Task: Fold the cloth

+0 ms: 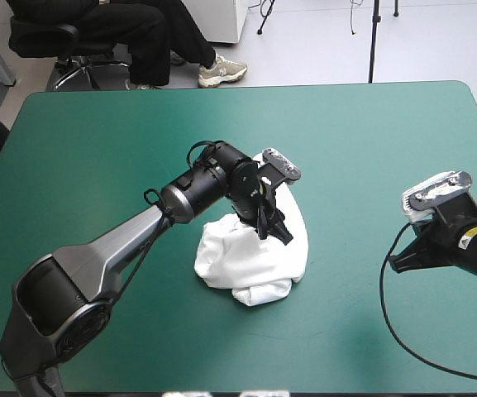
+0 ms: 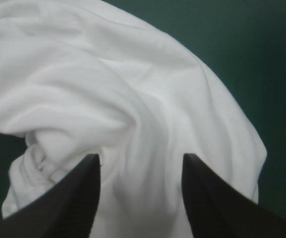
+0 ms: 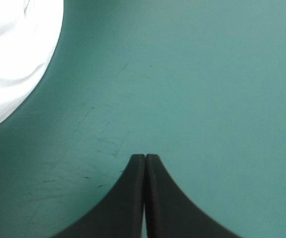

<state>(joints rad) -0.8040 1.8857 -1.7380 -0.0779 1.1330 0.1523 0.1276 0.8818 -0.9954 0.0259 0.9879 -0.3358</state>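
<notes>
Near the middle of the table, a little toward its near side, the T-shirt lies as a crumpled white heap on the teal-green cover. No sleeve or hem can be picked out among the folds. The heap looks somewhat longer from far to near than from left to right, with its bulk on the near-left.

The left gripper hangs right over the heap, pointing down into it. Its black fingers are spread wide, with cloth under and between them but nothing pinched.

The right gripper sits well apart, close to the right edge over bare cover. Its fingers are pressed together and empty, and the shirt lies off to its left.

The left arm is clearly the nearer one. I judge the heap must be grasped and spread flat before any fold.
</notes>
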